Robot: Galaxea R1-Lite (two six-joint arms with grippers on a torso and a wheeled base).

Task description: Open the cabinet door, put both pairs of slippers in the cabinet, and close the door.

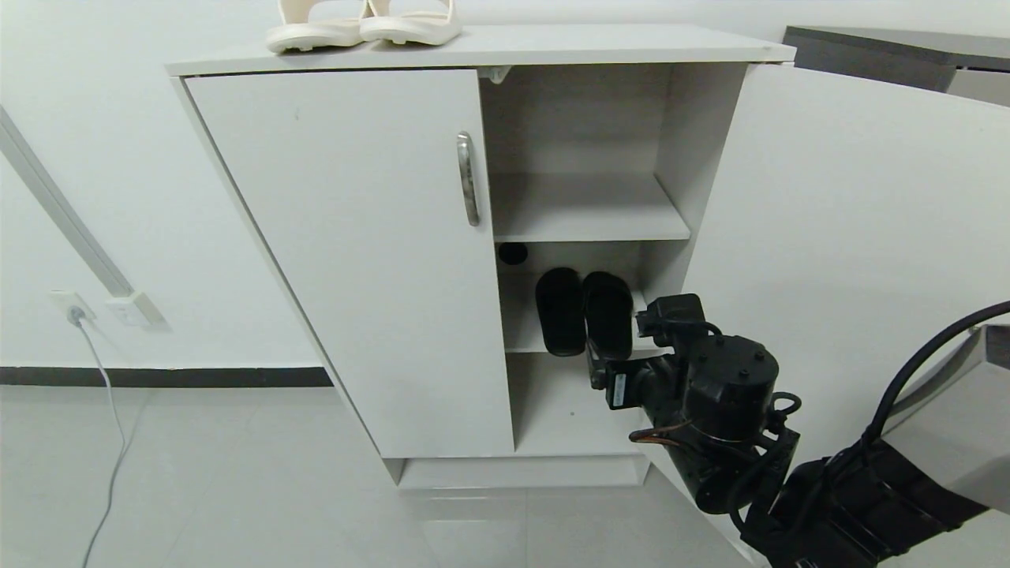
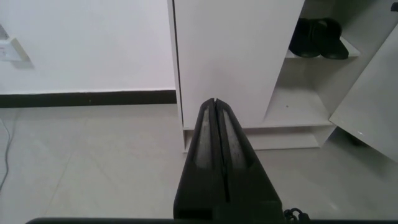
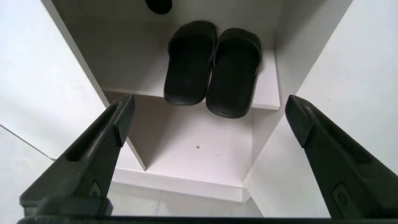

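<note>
**Fig. One pair shelved, one pair waiting on top of the cabinet**
The black slippers (image 1: 607, 315) lie side by side on the middle shelf (image 1: 519, 323) of the cabinet (image 1: 600, 43), behind its open right door (image 1: 828, 237). The right end effector (image 3: 208, 115) hangs released and empty just before that shelf. The left end effector (image 2: 214, 106) is clenched on nothing, low before the closed door (image 1: 339, 260). Judged best: back out clear of shelf edge and door, then rise to the cream slippers (image 1: 363, 28) on the cabinet top, pinching both together. Black pair matte, rubbery, rounded; cream pair moulded, thick-soled; panels smooth white laminate
</note>
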